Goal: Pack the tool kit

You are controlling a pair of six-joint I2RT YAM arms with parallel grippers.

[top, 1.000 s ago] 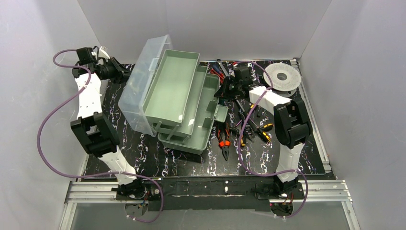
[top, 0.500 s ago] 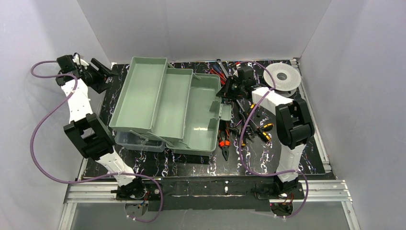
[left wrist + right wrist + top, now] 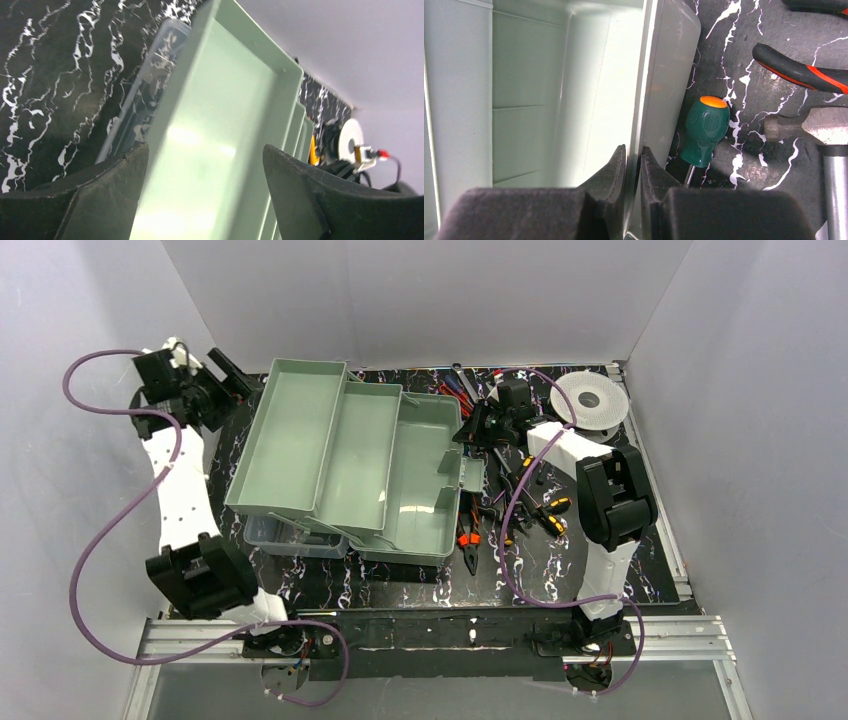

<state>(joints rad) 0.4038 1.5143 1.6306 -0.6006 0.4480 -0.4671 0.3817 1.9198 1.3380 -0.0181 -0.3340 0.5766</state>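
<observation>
item: tool kit (image 3: 425, 490), pale green plastic, standing open at the middle of the black marbled table (image 3: 330, 585). its tiers are fanned out stepwise towards the left and its trays look empty. the clear lid (image 3: 290, 540) is folded back low on the left side, partly under the top tier.

loose stock to the right of the kit: a green screwdriver (image 3: 704, 130) just beside the base wall, pliers (image 3: 804, 70), a hammer (image 3: 824, 127), and a white spool (image 3: 590, 400) at the far right corner.

left gripper (image 3: 202, 155): jaws spread wide, holding nothing, hovering off the far left end of the top tier.

right gripper (image 3: 633, 152): jaws nearly together, pinching the thin right wall of the base.

handling, as judged: the shell is rigid but thin, light while unfilled, and smooth enough to slip in a pinch. the tiers look linked and would likely swing if pushed. the best hold is on a rim or wall edge of the base, as the right gripper has. the tiers are better pushed from an end wall than lifted.
</observation>
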